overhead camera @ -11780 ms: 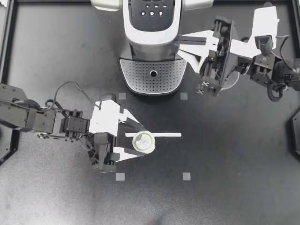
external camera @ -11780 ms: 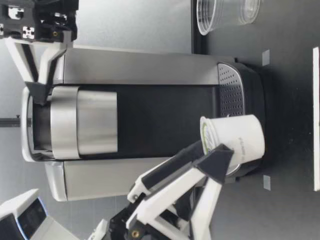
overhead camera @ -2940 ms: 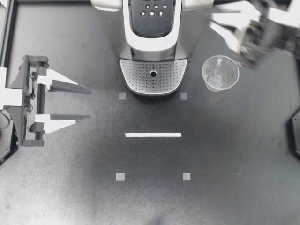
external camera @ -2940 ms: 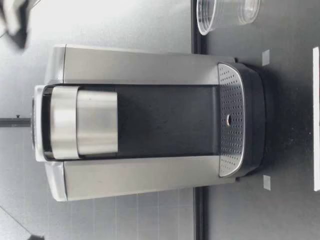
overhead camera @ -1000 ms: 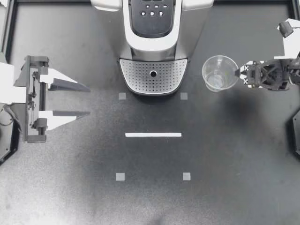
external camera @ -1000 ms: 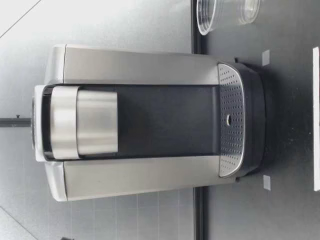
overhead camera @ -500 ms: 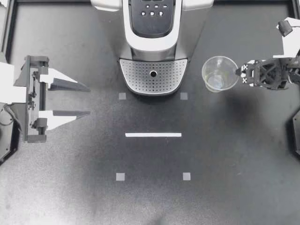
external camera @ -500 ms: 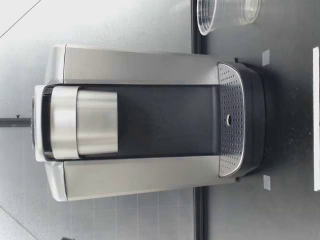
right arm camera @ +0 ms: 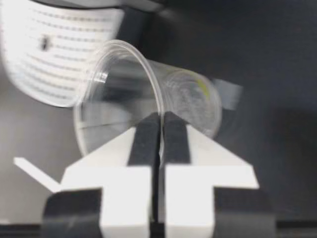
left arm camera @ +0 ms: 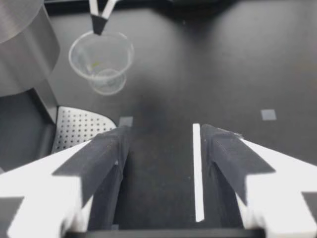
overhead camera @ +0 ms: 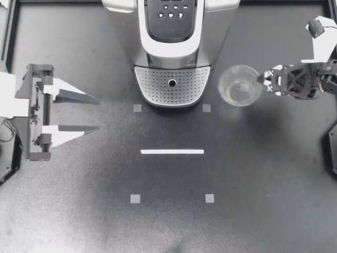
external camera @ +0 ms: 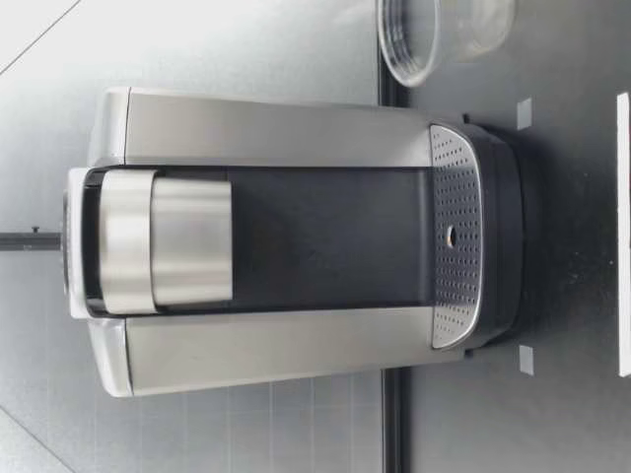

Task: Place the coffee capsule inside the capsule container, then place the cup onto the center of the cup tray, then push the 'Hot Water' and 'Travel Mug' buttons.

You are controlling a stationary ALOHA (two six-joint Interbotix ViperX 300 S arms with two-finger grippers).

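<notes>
A clear plastic cup hangs just right of the coffee machine, beside its perforated cup tray. My right gripper is shut on the cup's rim, one finger inside and one outside the wall. The cup tilts in that grip and is off the table. My left gripper is open and holds nothing at the table's left side. From its wrist I see the cup far ahead of it. The machine's lid is down and no capsule shows.
A white tape line lies in front of the machine, with small tape squares around it. The button panel is on top of the machine. A black frame borders the table.
My right gripper has shut on the cup's rim, lifted it and carried it slightly toward the machine. The left arm has moved up and back to the table's left side.
</notes>
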